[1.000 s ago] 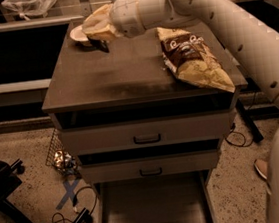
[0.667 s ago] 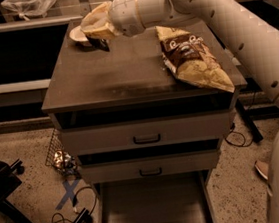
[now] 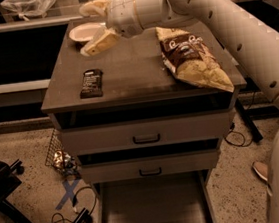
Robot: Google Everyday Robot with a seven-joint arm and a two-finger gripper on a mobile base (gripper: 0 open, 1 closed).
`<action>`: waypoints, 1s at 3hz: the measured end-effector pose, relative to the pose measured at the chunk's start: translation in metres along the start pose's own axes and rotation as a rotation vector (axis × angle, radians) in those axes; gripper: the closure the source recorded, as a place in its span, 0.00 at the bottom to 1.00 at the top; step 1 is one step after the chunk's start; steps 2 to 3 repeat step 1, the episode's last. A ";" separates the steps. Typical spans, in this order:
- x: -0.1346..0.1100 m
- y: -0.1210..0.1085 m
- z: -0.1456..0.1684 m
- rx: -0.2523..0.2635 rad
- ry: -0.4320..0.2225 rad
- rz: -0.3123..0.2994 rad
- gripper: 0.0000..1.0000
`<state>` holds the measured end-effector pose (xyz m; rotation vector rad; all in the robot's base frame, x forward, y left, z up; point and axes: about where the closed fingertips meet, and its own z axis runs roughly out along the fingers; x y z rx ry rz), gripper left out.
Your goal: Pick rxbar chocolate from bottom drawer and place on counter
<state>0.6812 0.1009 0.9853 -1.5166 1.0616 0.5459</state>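
rxbar chocolate on the counter surface, pincer open above the plate

nearest you, the bottom drawer (image 3: 156, 212) stands pulled out towards the camera, and the bare floor of the tray is all you can see in it. to its left on the speckled ground there is a blue tape cross (image 3: 68, 193) with dark cables beside it, and a small wire basket (image 3: 59, 155) sits against the cabinet's left side. above the open tray, the lower handled drawer (image 3: 149, 167) and the upper handled drawer (image 3: 145, 133) are both pushed in.

on the counter surface (image 3: 135, 73) you will find the rxbar chocolate (image 3: 91, 83) lying flat near the front left corner, with its long side running front to back. nothing touches it. the brown-and-yellow chip bag (image 3: 193, 57) lies on the right side, well apart from the bar, and its lower corner reaches the front right edge.

further back, the pincer (image 3: 86, 29) hovers over the far left part of the surface. its two pale fingers (image 3: 102, 39) are spread wide and hold nothing. the white arm (image 3: 230, 27) comes in from your right. a pale plate (image 3: 78, 34) rests on the far left corner, partly behind the lower finger. beyond the cabinet, a clear plastic bag (image 3: 26, 4) sits on a shelf at top left.
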 end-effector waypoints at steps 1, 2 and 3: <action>-0.001 0.001 0.002 -0.003 -0.002 0.000 0.00; -0.001 0.001 0.002 -0.003 -0.002 0.000 0.00; -0.001 0.001 0.002 -0.003 -0.002 0.000 0.00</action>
